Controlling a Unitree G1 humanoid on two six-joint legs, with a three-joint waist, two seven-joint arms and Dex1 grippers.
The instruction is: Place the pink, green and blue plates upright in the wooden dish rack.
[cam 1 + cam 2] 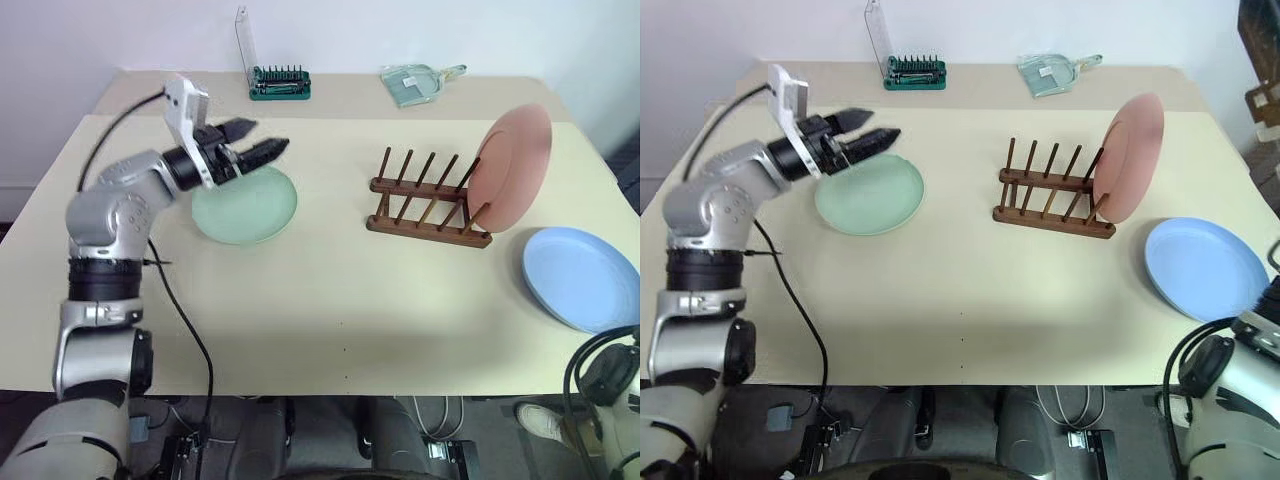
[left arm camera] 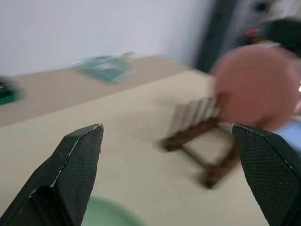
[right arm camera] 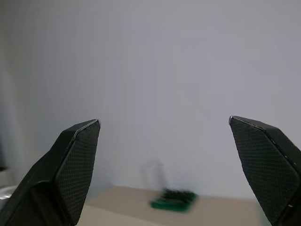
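Plates (image 1: 245,205) look round, shallow, seemingly matte.

A beige counter (image 1: 330,300) carries two stray items along its far edge. A green tool holder (image 1: 280,84) with a row of bits has its clear lid standing upright at one end. Well apart from the holder along the same far edge lies a clear, pale-green dustpan (image 1: 415,80), handle pointing away from the holder
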